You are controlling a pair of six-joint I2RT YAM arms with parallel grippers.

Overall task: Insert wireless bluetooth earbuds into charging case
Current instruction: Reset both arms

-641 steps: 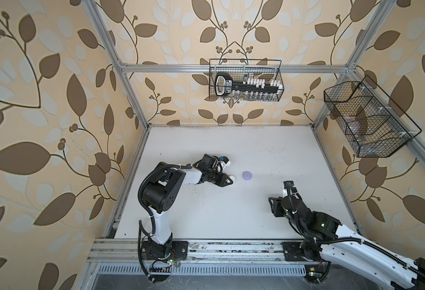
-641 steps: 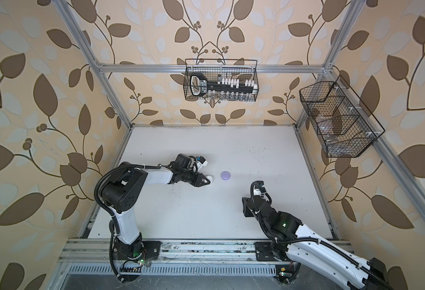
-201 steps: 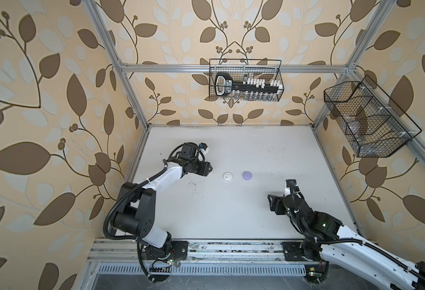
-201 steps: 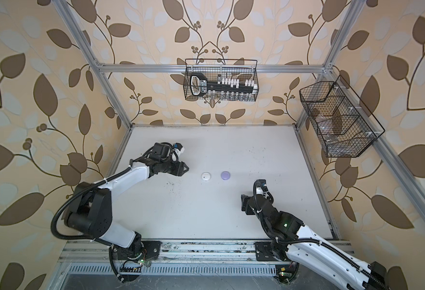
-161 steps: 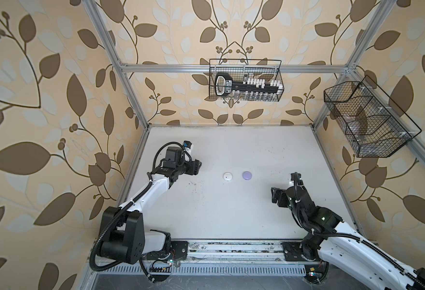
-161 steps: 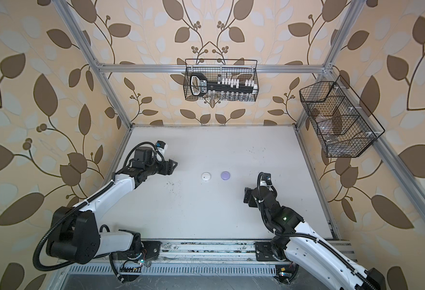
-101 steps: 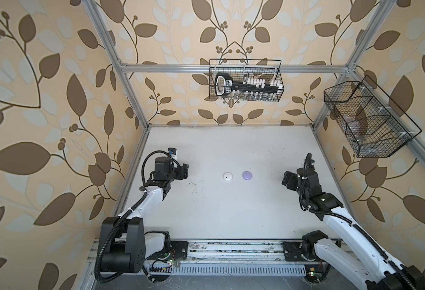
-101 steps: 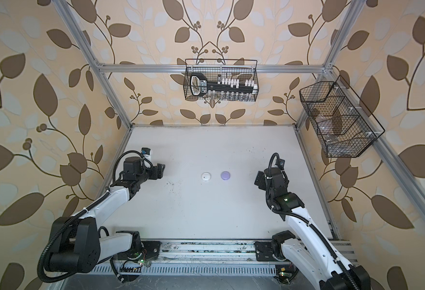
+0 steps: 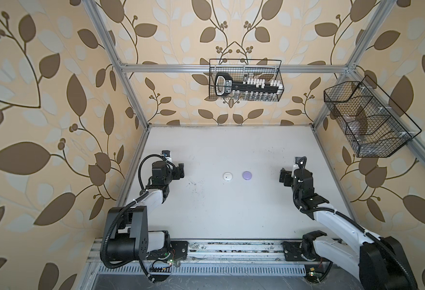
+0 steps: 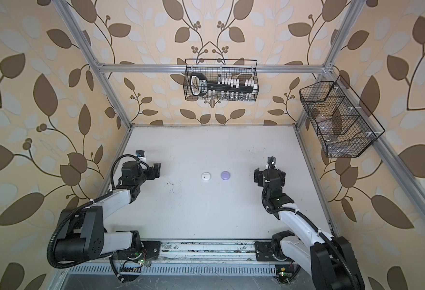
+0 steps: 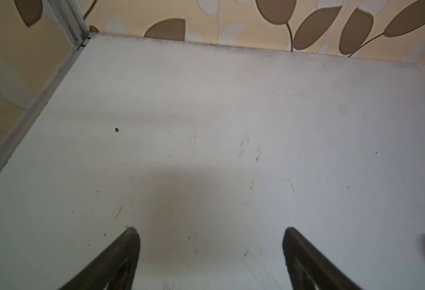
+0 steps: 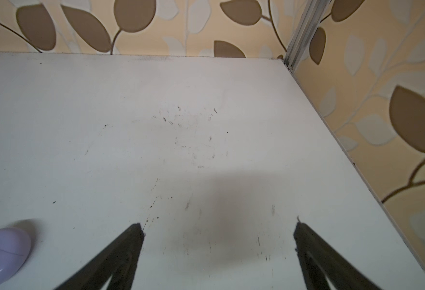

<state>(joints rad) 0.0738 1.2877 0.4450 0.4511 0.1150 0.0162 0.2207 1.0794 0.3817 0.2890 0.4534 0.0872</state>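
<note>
White case (image 9: 227, 175) sits shut, lavender case (image 9: 247, 175) just beside it toward the right gripper (image 12: 219, 226), left gripper (image 11: 210, 232) well off opposite; both spread wide, empty; no earbuds visible.

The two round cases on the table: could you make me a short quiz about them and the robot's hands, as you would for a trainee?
1. True or false: the white case and the lavender case both lie closed on the table, side by side.
2. What does the left hand hold? A: an earbud. B: the white case. C: nothing, its jaws stand apart over bare table.
3. Fill in: the case nearer the right hand is the ___ one.

Key: 1 true; 2 C; 3 lavender.
</note>
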